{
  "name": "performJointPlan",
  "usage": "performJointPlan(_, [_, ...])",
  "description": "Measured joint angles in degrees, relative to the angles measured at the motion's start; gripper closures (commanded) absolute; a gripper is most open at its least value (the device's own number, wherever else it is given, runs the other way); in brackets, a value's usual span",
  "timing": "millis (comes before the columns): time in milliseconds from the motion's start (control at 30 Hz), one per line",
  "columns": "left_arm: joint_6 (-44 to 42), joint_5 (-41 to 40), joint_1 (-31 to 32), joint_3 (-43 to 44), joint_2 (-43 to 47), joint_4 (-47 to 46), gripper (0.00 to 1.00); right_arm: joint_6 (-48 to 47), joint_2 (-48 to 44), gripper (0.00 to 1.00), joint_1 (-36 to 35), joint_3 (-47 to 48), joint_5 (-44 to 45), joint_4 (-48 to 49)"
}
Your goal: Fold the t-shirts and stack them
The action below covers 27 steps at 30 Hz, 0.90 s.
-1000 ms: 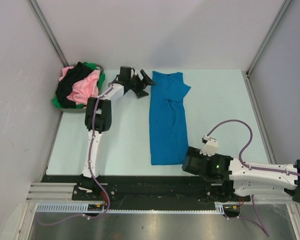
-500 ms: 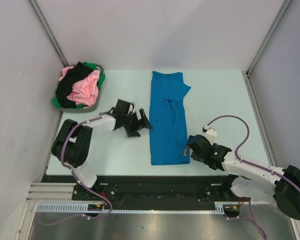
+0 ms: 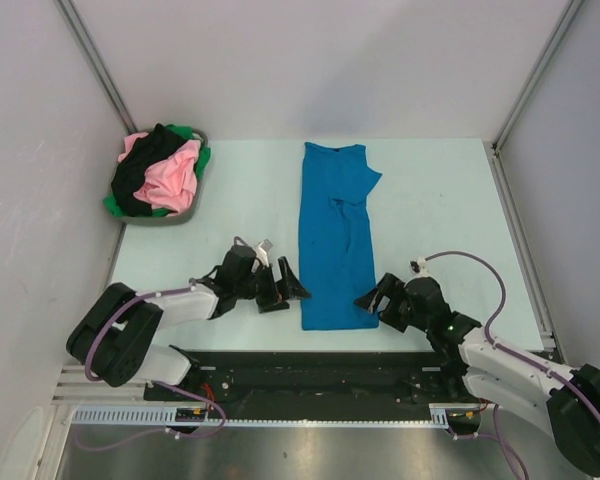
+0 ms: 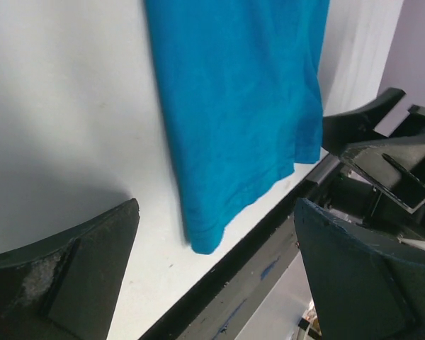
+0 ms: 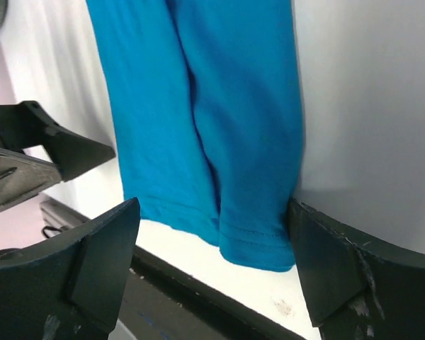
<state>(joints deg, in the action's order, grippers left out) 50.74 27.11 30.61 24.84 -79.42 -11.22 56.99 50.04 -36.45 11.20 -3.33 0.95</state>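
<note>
Left claw [image 3: 288, 288] released, fingers spread wide, nothing held, low over the pale tabletop [image 3: 440, 220]; right claw [image 3: 373, 298] likewise spread wide, not clenched on anything; bright blue cotton t-shirt [image 3: 336, 235], folded into 1 long strip, flat between the 2 claws, near-left hem corner just ahead of the left claw, near-right hem corner framed by the right claw's fingers; round grey basket [image 3: 165, 218] of pink, black and green shirts [image 3: 170, 175] far beyond the left claw.
</note>
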Motion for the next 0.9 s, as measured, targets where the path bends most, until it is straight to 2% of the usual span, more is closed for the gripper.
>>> performJointPlan(67, [1.2, -0.2, 1.9, -0.6, -0.3, -1.9, 0.02, 1.7, -1.3, 0.13, -0.2, -1.7, -0.7, 1.8])
performJointPlan(167, [3.1, -0.7, 4.4, -0.9, -1.7, -4.7, 0.09, 4.0, -4.3, 0.16, -0.2, -3.5, -1.2, 1.6])
performJointPlan(267, [5.0, -0.9, 6.2, -1.2, -3.8, -8.2, 0.26, 5.6, -8.4, 0.18, -0.4, -4.3, -1.1, -1.8])
performJointPlan(500, [8.0, -1.3, 8.2, -2.6, -7.7, -14.0, 0.47, 7.6, -16.0, 0.27, -0.7, -4.8, -0.5, -10.8])
performJointPlan(600, [9.2, -1.4, 8.7, -3.5, -8.9, -16.1, 0.47, 8.0, -16.6, 0.26, -0.7, -5.0, -0.2, -11.6])
performJointPlan(700, [9.9, -1.1, 9.1, -3.5, -9.7, -17.7, 0.43, 8.2, -16.0, 0.26, -0.7, -5.1, -0.2, -10.9])
performJointPlan(833, [10.5, -1.0, 9.5, -3.8, -9.8, -19.1, 0.38, 8.7, -10.9, 0.27, -0.7, -4.9, -0.2, -5.7])
performJointPlan(900, [10.7, -1.0, 9.6, -4.0, -9.6, -19.4, 0.35, 8.9, -7.6, 0.35, -0.7, -4.7, -0.4, -2.5])
